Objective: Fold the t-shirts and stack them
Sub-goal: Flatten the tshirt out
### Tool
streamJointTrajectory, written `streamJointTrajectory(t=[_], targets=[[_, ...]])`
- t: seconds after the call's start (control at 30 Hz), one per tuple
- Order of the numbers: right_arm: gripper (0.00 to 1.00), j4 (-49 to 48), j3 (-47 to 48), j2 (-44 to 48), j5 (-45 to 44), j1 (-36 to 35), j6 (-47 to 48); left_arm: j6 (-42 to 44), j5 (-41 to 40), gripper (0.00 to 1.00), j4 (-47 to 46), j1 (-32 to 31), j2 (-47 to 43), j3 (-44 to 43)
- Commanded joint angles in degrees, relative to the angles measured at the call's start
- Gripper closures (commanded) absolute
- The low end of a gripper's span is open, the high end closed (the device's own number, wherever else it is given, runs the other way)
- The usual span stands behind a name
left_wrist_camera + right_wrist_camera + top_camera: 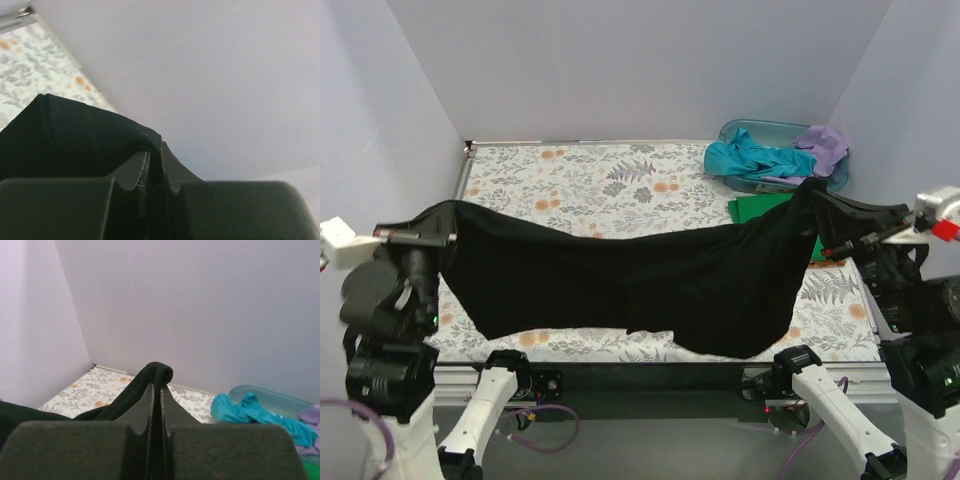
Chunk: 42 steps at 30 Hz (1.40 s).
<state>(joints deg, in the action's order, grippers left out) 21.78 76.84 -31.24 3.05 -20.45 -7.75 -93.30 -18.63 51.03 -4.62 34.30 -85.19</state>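
Top view. Black t-shirt (650, 285) hangs stretched between both grippers and sags in the middle above the floral table (580, 180), on the near side of the blue tub (760, 130) and mostly to its left. Left gripper (448, 238), far left of the tub, is clamped on one end of the cloth. Right gripper (817, 192), just in front of the tub, is clamped on the other end. Teal t-shirt (745, 160) lies in the tub and spills over its left rim. Lilac t-shirt (823, 145) sits at the tub's right side. Green t-shirt (760, 207) lies flat on the table just in front of the tub, partly hidden by the black cloth.

Left wrist view. Fingers pressed together, black fabric pinched between them. The cloth runs off to the left.

Right wrist view. Jaws closed on a fold of black fabric that bunches over the tips. The tub is to the right, with teal cloth draped in it and lilac at its right edge.
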Motion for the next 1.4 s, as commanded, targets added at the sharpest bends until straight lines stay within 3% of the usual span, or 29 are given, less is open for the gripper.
streamJointTrajectory(t=[0.0,0.13,0.27,0.33,0.37,0.4,0.43,0.5,0.53,0.57,0.67,0.83,1.03,1.2,1.37], targets=[[0.99,1.5,-0.9,-9.1,-6.6,-0.1,-0.2,0.8,-5.9,1.0,-0.2,0.1,13.2,4.5],[0.99,-3.4,-4.2,-19.5,-11.3,-0.1,-0.1,-0.2,-10.0,1.0,-5.4,0.4,25.9,7.6],[0.99,-19.4,-7.9,-32.1,-14.8,0.1,3.7,0.6,-9.2,0.97,-14.5,2.2,41.2,7.0],[0.99,-23.3,-6.0,-42.4,-12.6,0.7,5.5,7.4,-2.5,0.68,-23.0,4.3,51.9,4.7],[0.98,-25.3,-3.0,-50.0,-11.7,1.1,7.3,8.6,1.6,0.21,-21.2,4.5,56.0,2.2],[0.94,-25.9,-0.7,-53.8,-10.9,1.2,7.9,7.7,2.3,0.13,-18.9,7.2,60.0,-1.0],[0.87,-26.1,2.0,-57.6,-10.4,1.3,10.3,7.1,2.9,0.1,-16.1,8.0,68.3,-5.3],[0.49,-22.0,8.5,-66.7,-12.5,1.5,11.0,6.4,3.9,0.08,-6.1,10.7,75.1,-18.4],[0.19,-18.7,14.7,-68.9,-12.7,1.3,10.8,6.1,3.6,0.08,-2.6,11.3,77.6,-22.5],[0.02,-13.2,17.4,-70.4,-12.4,1.3,10.0,6.5,3.5,0.07,-0.3,11.9,80.5,-27.7],[0.02,-10.3,14.9,-68.6,-11.0,0.7,8.2,7.2,3.5,0.07,1.9,12.0,78.6,-25.8],[0.02,-10.0,-1.7,-52.5,-9.6,-0.2,0.1,4.9,8.6,0.07,-7.0,12.0,59.4,3.1],[0.02,-10.4,-29.8,-30.4,-7.3,-0.9,-10.5,-0.1,13.8,0.07,-12.5,12.2,34.4,35.2],[0.02,-11.1,-43.7,-17.4,-7.7,-0.7,-14.6,-5.5,11.6,0.07,-6.9,12.3,25.5,46.3],[0.02,-11.1,-49.2,-11.5,-8.2,-0.7,-17.3,-9.5,11.4,0.07,-4.2,12.4,22.1,51.1]])
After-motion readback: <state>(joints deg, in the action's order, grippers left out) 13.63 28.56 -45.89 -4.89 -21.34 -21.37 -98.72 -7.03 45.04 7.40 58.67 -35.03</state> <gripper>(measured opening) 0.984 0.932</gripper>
